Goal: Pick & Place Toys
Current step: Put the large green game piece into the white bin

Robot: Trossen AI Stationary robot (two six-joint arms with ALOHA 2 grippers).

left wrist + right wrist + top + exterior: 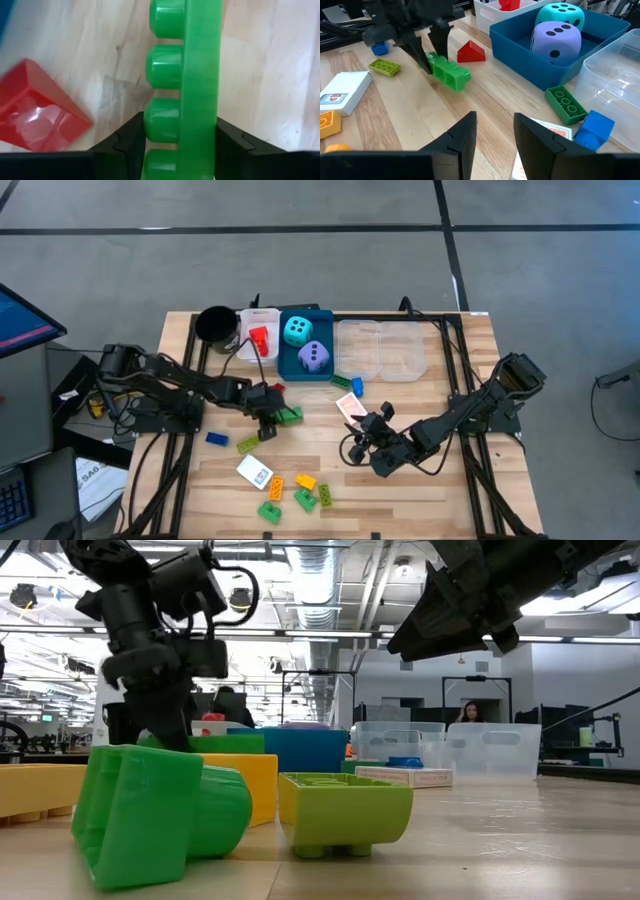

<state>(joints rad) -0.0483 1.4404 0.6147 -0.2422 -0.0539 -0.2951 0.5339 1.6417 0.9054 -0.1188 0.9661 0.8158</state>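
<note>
— Green brick [186, 85], on the worktop [450, 480] beside the red wedge [470, 52], is clamped by the left gripper [272, 417]; what is stowed?

— Two dice [305, 345] are binned; many bricks remain. The right gripper [494, 131] is held parted, empty.

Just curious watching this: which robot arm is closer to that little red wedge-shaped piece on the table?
Left. The left gripper sits right beside the red wedge, closed on a green brick. The right gripper is farther off.
</note>
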